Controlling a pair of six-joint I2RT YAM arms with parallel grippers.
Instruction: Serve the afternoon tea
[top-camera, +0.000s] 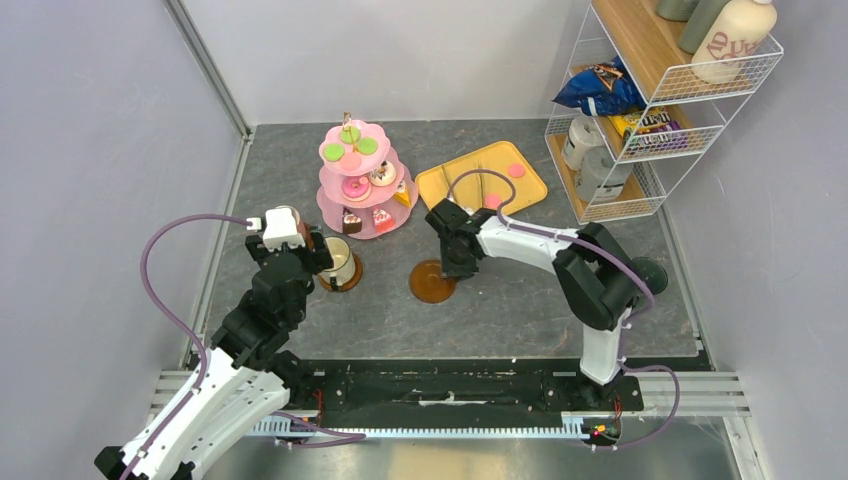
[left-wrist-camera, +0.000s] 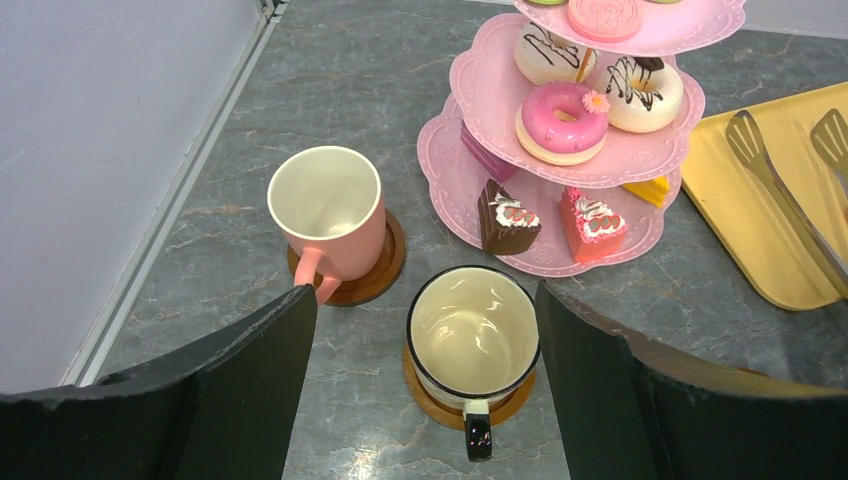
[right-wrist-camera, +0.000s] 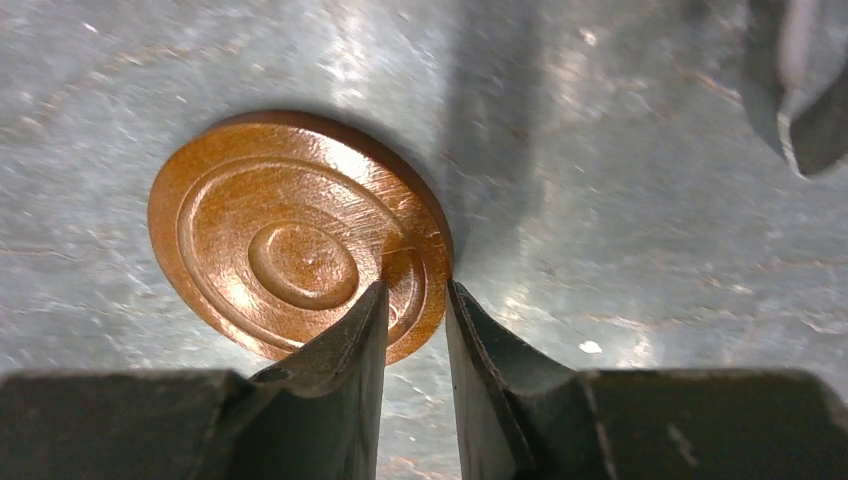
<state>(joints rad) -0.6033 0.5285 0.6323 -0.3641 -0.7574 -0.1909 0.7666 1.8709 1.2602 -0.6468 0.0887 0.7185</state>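
The pink three-tier stand (top-camera: 362, 185) carries macarons, donuts and cake wedges. In front of it a cream mug with a black rim (left-wrist-camera: 472, 330) stands on a brown saucer, and a pink mug (left-wrist-camera: 327, 205) stands on another saucer (left-wrist-camera: 385, 270) to its left. My left gripper (left-wrist-camera: 425, 290) hangs open high over the table, to the left of the cream mug. A third brown saucer (right-wrist-camera: 290, 250) lies bare at mid-table (top-camera: 432, 283). My right gripper (right-wrist-camera: 418, 290) is closed on its right rim, one finger over the saucer's top and the other outside its edge.
A yellow tray (top-camera: 470, 180) with pink macarons (top-camera: 516, 170) and metal tongs (left-wrist-camera: 770, 170) lies right of the stand. At the far right, a wire shelf (top-camera: 640, 120) holds a blue crisp bag, a yellow packet and a cream bottle. Grey walls close in the left and back.
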